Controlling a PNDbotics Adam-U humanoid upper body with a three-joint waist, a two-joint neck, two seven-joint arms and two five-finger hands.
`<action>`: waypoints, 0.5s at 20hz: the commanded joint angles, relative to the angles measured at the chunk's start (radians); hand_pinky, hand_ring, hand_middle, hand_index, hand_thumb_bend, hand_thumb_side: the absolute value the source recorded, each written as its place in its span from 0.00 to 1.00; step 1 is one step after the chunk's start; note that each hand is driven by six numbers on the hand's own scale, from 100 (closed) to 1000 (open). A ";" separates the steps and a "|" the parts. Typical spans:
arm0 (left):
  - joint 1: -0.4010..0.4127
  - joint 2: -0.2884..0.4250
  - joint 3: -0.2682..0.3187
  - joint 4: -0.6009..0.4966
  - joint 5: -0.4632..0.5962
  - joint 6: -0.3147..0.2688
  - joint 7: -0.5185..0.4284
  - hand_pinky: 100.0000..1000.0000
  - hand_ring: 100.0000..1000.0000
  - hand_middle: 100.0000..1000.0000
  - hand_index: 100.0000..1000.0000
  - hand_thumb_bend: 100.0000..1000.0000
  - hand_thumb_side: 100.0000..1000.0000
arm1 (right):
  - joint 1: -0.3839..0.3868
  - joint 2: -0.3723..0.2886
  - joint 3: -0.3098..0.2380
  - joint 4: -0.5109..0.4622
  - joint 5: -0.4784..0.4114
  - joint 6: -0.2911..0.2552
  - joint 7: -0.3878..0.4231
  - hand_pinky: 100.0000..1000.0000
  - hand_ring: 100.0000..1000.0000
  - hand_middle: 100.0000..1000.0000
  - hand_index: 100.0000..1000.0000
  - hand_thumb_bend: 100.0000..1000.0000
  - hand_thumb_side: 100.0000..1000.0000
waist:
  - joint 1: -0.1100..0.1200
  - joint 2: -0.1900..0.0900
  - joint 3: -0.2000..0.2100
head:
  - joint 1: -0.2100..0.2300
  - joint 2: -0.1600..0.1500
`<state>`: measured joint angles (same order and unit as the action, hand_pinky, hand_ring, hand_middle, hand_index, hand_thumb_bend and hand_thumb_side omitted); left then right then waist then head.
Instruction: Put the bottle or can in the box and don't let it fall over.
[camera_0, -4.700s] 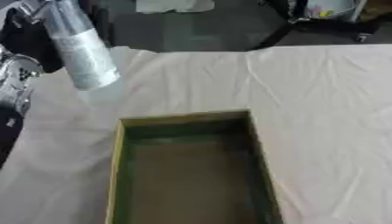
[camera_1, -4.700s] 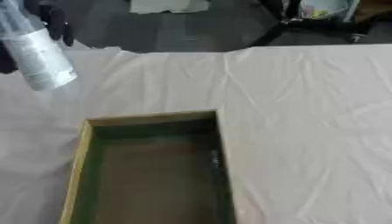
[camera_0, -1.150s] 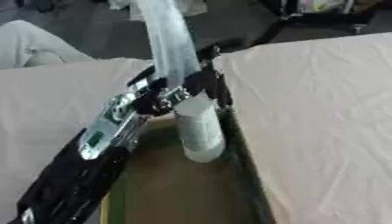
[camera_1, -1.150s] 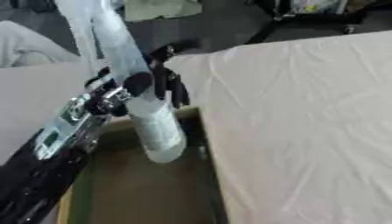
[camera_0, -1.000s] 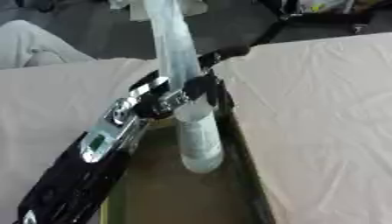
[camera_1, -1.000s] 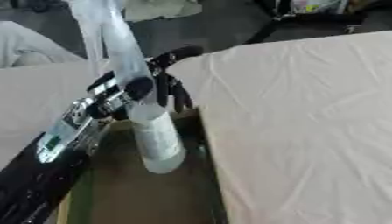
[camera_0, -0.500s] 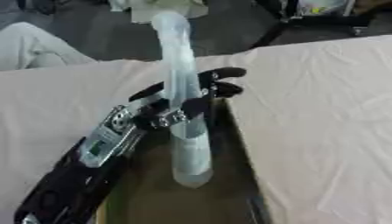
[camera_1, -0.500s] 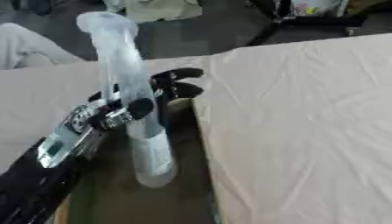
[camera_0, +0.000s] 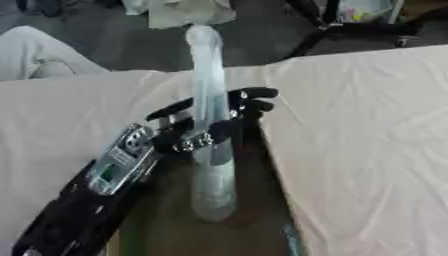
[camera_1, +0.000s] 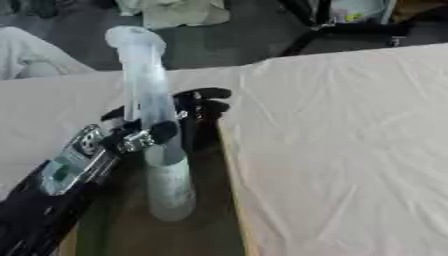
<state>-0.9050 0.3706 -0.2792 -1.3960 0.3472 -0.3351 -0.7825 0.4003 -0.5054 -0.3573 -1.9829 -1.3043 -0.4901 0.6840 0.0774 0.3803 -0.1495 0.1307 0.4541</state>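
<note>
my left hand (camera_0: 206, 131) is open around the tall clear bottle (camera_1: 157, 150) about its middle, thumb curled across the front, fingers (camera_0: 254, 99) reaching past behind it. below my hand, its base stands upright inside the box (camera_1: 229, 175).

Tall clear bottle (camera_1: 157, 145) upright inside box (camera_1: 229, 170), left hand (camera_1: 179, 112) open around it

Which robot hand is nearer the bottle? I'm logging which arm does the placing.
Left. The left robot hand is at the bottle, fingers stretched out past its middle above the box. The right robot hand shows in neither view.
</note>
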 joint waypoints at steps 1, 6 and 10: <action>-0.024 0.020 0.011 -0.039 0.029 -0.077 -0.070 1.00 1.00 1.00 0.93 0.08 0.77 | 0.013 -0.020 -0.018 -0.017 -0.012 -0.082 0.087 0.97 0.75 0.82 0.93 0.00 0.59 | -0.009 -0.028 -0.005 | 0.002 -0.002; -0.041 0.066 0.021 -0.104 0.103 -0.089 -0.120 1.00 1.00 1.00 0.97 0.13 0.80 | 0.020 -0.024 -0.024 -0.017 -0.022 -0.080 0.091 0.96 0.75 0.82 0.93 0.00 0.59 | -0.005 -0.034 -0.007 | 0.002 -0.002; -0.040 0.092 0.041 -0.126 0.131 -0.082 -0.124 1.00 1.00 1.00 0.89 0.10 0.80 | 0.027 -0.024 -0.029 -0.017 -0.030 -0.079 0.094 0.96 0.75 0.82 0.93 0.00 0.59 | -0.004 -0.038 -0.003 | -0.002 0.002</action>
<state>-0.9259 0.4320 -0.2578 -1.4961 0.4612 -0.3163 -0.8012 0.4190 -0.5059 -0.3708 -1.9829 -1.3241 -0.4848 0.6893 0.0782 0.3694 -0.1518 0.1294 0.4549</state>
